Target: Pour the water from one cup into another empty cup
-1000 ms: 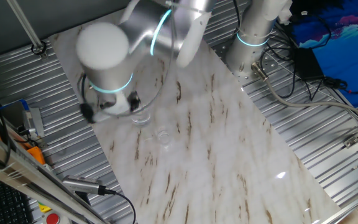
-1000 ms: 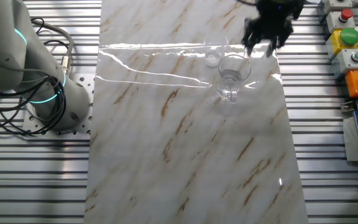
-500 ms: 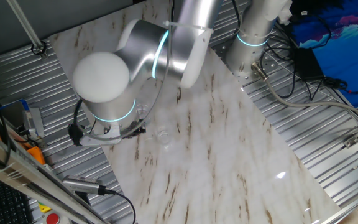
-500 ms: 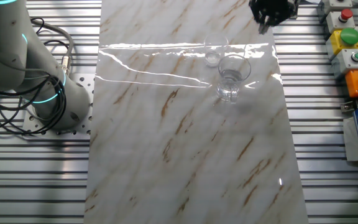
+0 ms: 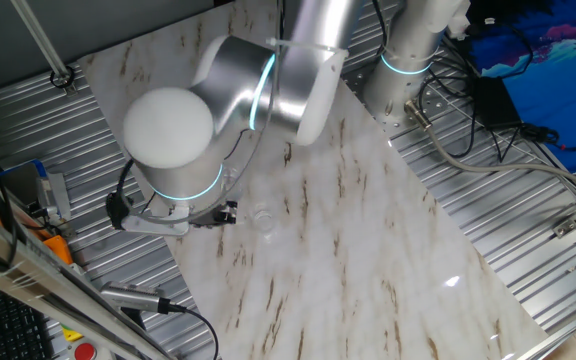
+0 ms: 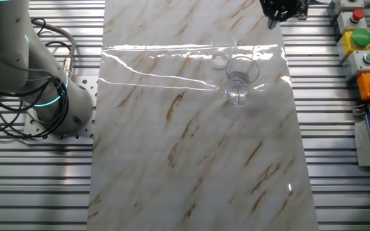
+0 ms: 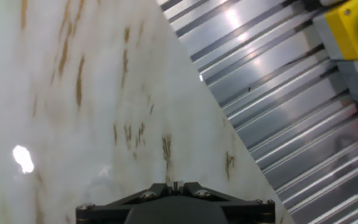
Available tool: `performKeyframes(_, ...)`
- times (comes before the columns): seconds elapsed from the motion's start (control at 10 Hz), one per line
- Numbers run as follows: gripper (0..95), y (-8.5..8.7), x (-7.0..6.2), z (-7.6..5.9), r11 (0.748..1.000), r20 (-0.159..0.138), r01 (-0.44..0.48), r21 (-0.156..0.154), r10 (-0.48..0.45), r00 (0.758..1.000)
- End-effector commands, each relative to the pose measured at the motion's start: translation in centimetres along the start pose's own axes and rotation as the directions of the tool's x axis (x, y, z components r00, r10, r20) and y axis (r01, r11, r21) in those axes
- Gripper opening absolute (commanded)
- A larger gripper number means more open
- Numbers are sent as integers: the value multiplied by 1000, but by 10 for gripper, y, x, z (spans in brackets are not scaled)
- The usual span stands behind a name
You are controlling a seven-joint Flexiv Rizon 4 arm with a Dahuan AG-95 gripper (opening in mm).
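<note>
Lighting was bright, even, from overhead. A long white glare streak crossed the marble table (image 6: 191, 147) in the other fixed view, passing just beside both cups; a small glint sat near the table's near corner. The tumbler (image 6: 239, 78) cast only a faint soft shadow. In the one fixed view the arm (image 5: 198, 120) close to the lens looked soft and overexposed. Hand view was mostly sharp, with a bright specular spot left of the hand and sheen on the metal slats (image 7: 278, 93) to its right.

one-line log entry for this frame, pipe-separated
phase: pre-grasp | claw: away from both cups, at far table edge, state unclear | large tumbler: upright on table, holds water | small cup: upright beside it | pour: not started
</note>
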State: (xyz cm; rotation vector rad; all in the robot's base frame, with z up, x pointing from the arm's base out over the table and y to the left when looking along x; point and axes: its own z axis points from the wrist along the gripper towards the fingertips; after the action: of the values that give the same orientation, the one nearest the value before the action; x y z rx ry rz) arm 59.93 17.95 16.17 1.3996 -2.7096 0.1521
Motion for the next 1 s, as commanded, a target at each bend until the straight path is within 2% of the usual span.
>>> performKeyframes(0.1, 0, -20, 36, -6, 999, 37, 12, -34, -11, 999)
performKeyframes(0.2, 0, -26, 47, -5, 999, 44, 18, -39, -16, 999)
performKeyframes(0.4, 0, -45, 84, 4, 997, 67, 60, -49, -57, 996)
performKeyframes(0.6, 0, -57, 110, 15, 993, 86, 99, -56, -94, 992)
performKeyframes(0.8, 0, -67, 130, 24, 988, 95, 143, -57, -138, 986)
performKeyframes(1.0, 0, -78, 142, 29, 979, 94, 196, -49, -191, 977)
